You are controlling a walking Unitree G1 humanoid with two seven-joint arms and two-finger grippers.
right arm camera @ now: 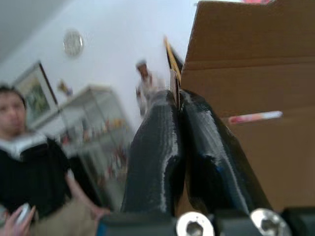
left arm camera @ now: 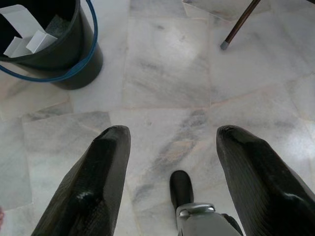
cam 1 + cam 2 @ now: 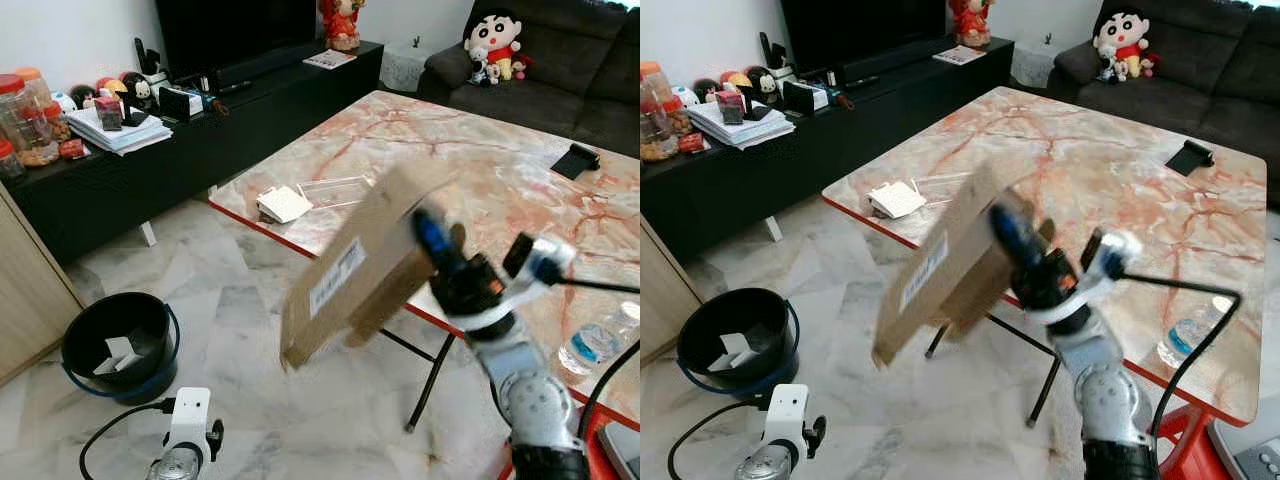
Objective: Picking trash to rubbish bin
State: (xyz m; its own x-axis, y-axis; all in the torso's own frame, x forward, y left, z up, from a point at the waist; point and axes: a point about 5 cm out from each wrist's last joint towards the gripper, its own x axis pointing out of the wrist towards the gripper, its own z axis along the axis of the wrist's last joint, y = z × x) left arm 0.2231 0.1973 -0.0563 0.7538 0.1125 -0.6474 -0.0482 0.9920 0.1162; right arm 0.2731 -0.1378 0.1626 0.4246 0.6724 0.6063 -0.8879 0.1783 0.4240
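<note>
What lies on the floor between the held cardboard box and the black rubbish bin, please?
Bare marble floor separates the cardboard box from the rubbish bin in the left eye view.

The right arm (image 3: 530,395) is built of ribbed silver segments trailed by a black cable at 3 o'clock, the right gripper (image 1: 178,105) shows glossy black fingers above silver screws, and the left gripper (image 2: 170,142) has matching fingers.

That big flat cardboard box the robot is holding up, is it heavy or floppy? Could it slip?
The cardboard box probably is light: the right gripper carries it by one edge alone. It looks fairly stiff, staying flat and unsagging while tilted. Pinched only at a thin flap between shut fingers, it may swing or slip on the way to the black bin.
</note>
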